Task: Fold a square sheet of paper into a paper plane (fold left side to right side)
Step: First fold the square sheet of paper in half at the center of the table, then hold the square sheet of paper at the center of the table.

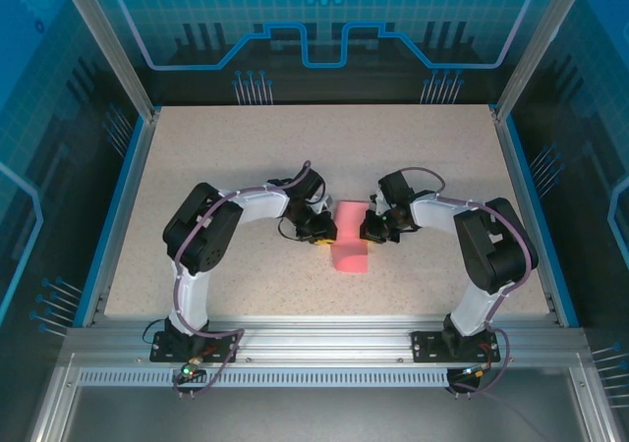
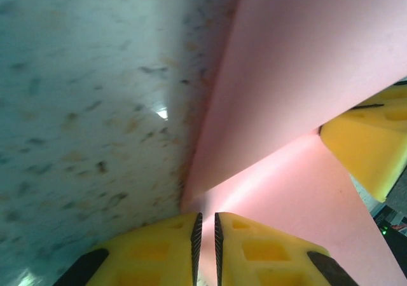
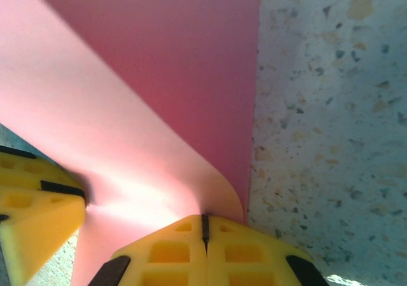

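Note:
The square sheet of paper [image 1: 349, 241] lies mid-table as a narrow salmon-pink rectangle, one flap folded over and curling upward. My left gripper [image 1: 322, 229] is at its left side. In the left wrist view the left gripper [image 2: 205, 219] points at the fold, jaws a thin slit apart, with pink paper [image 2: 305, 63] showing through the slit and nothing clamped. My right gripper [image 1: 373, 228] is at the right side. In the right wrist view the right gripper [image 3: 205, 221] is shut on the curled flap's edge over the lower layer of paper [image 3: 159, 57].
The speckled beige table [image 1: 246, 147] has blue rails left and right and an aluminium frame at the near edge. The two grippers face each other closely across the paper. One right fingertip [image 2: 365, 149] appears in the left wrist view, and the left fingers [image 3: 32, 216] in the right wrist view.

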{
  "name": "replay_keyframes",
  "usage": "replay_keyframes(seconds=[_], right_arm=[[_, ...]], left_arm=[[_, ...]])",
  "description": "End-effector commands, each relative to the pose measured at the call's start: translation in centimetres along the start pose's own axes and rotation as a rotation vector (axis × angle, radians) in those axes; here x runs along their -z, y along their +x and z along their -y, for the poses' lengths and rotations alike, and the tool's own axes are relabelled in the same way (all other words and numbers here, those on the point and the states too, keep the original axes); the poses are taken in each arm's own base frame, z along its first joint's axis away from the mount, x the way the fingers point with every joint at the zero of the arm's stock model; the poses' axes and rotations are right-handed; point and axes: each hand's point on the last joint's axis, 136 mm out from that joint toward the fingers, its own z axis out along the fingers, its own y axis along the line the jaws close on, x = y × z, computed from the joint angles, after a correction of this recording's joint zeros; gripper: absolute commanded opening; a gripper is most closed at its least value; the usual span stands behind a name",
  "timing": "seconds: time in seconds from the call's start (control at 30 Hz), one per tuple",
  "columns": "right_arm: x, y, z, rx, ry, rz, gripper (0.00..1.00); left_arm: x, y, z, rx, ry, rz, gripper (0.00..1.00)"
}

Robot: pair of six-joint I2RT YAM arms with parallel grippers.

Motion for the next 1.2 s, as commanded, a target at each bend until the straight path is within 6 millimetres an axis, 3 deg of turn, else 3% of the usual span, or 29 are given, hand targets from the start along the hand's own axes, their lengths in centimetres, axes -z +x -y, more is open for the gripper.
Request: replay_keyframes(seconds=[0.0, 0.2, 0.37, 0.6, 0.9, 1.17], right_arm=[[-1.7, 4.2, 5.5, -0.078, 0.182, -0.131, 0.01], [-1.6, 4.1, 5.2, -0.076, 0.17, -0.128, 0.01], [-1.6, 4.0, 5.0, -0.074, 0.164, -0.128, 0.01], [-1.7, 4.0, 4.7, -0.065, 0.158, -0.132, 0.01], [-1.7, 3.8, 4.2, -0.054, 0.133, -0.126, 0.01], [-0.2, 1.5, 1.0, 0.031, 0.002, -0.016, 0.01]], left_arm=[[1.6, 0.3, -1.1, -0.002, -0.046, 0.016, 0.17], [2.6, -0.6, 3.5, -0.095, 0.105, 0.065, 0.18], [0.5, -0.5, 5.5, -0.127, 0.132, 0.023, 0.18], [-1.4, -0.7, 4.3, -0.096, 0.093, -0.012, 0.19], [-2.3, 0.3, 2.7, -0.066, 0.041, -0.059, 0.19], [-3.0, 0.9, 1.1, -0.038, -0.007, -0.093, 0.2]])
